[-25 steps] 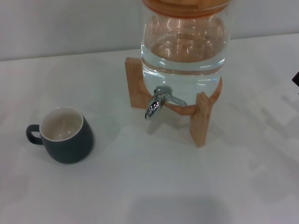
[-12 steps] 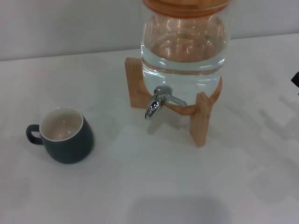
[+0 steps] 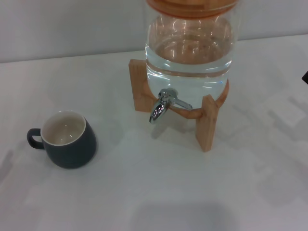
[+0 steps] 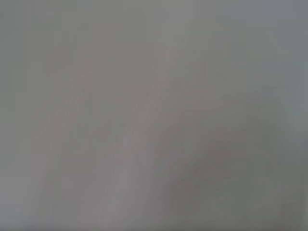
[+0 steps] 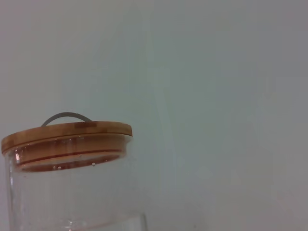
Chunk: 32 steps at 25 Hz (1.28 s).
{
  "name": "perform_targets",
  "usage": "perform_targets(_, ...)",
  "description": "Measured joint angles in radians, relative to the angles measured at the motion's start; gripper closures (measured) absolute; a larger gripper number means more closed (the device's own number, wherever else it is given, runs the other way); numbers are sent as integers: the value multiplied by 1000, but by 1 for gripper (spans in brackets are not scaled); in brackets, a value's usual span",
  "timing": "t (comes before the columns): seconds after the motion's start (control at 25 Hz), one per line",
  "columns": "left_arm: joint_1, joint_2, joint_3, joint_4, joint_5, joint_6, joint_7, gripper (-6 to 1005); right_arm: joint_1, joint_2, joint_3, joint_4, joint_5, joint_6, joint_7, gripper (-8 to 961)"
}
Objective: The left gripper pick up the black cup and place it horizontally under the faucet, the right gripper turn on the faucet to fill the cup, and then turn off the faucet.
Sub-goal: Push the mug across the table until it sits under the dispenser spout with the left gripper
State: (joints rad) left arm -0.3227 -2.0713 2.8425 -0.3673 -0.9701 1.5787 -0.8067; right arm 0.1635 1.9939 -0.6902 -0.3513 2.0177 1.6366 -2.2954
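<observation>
Here the black cup (image 3: 67, 139) stands upright, cream-lined.

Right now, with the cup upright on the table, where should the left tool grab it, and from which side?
Probably the loop handle of the cup, side-on from the robot's left or front. It stands upright, mouth up, and the small loop handle points left, likely slim enough to pinch.

Only a dark bit of the right hand (image 3: 305, 77) shows at frame edge.
</observation>
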Motion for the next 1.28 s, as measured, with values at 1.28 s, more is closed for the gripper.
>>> perform_targets(1.28, -38, -7, 0, 177, 84, -233, 210, 252, 6, 8, -6, -25, 1, -15, 8, 128)
